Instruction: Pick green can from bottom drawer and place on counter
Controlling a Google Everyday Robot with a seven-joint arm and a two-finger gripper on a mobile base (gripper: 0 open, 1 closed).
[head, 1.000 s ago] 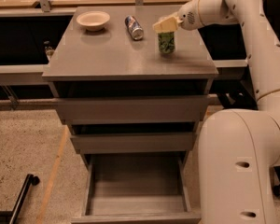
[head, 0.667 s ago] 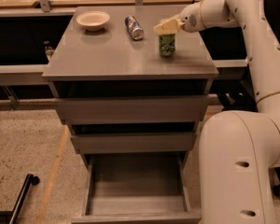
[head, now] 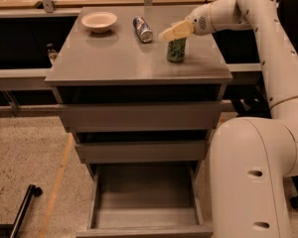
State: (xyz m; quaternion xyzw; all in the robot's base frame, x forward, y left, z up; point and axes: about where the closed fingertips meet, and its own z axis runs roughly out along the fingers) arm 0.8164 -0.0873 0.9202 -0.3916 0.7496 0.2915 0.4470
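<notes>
The green can [head: 176,50] stands upright on the counter [head: 124,58], near its right edge. My gripper [head: 170,34] hangs just over the can's top, slightly to its left, at the end of the white arm that reaches in from the right. It hides the can's silver top. The bottom drawer [head: 145,217] is pulled out below, and its grey floor is bare.
A white bowl [head: 99,21] sits at the counter's back left. A blue-and-silver can [head: 142,29] lies on its side at the back middle. The two upper drawers [head: 139,115] are partly open. My white base [head: 253,177] stands to the right of the drawers. A tan bench runs behind.
My gripper has shifted slightly left and lower in the view over the green can. The can has been set down on the counter.
</notes>
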